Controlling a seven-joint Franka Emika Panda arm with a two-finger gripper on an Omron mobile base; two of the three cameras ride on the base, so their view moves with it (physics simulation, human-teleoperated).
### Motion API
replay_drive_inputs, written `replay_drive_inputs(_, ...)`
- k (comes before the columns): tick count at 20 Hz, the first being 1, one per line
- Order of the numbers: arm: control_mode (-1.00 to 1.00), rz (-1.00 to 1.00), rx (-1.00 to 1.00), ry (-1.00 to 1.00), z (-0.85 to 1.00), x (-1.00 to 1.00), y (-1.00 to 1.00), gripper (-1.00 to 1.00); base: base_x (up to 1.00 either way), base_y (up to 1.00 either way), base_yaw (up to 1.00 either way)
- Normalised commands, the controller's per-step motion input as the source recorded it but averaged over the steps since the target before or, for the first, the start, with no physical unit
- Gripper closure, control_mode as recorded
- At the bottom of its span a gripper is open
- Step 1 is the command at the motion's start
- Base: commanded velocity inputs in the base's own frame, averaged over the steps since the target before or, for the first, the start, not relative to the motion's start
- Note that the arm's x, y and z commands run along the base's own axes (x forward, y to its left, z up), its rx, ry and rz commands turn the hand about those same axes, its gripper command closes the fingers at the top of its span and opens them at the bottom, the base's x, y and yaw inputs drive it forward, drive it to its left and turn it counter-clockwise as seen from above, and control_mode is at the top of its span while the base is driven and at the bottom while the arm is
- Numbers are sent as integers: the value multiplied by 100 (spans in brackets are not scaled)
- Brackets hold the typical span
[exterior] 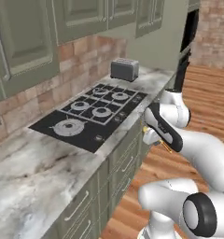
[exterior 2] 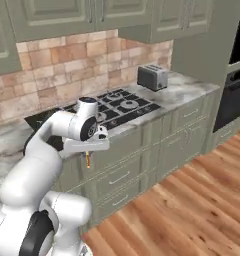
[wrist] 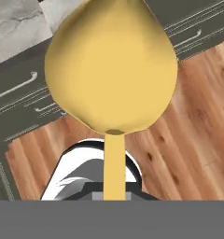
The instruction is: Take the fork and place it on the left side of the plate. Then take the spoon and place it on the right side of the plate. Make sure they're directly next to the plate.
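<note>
The tool [exterior 2: 88,156] is clamped on the spoon [wrist: 111,65], gripping the thin handle so the rounded bowl juts out ahead of the hand. It hangs over the wooden floor [exterior 2: 182,200], just off the front edge of the surface [exterior 2: 187,90] by the cooktop [exterior: 93,112], apparently in transit toward a plate.

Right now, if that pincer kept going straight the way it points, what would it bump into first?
Probably the wooden floor in front of the cabinet drawers. The pincer points down, off the counter, holding the spoon; depth is hard to judge.
</note>
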Motion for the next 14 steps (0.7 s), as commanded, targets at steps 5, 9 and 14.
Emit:
replay_drive_inputs(5,100,0,0,0,0,0,0,100,0,2,-100)
replay_drive_inputs(9,100,0,0,0,0,0,0,100,0,2,-100)
replay_drive_inputs(14,100,0,0,0,0,0,0,100,0,2,-100)
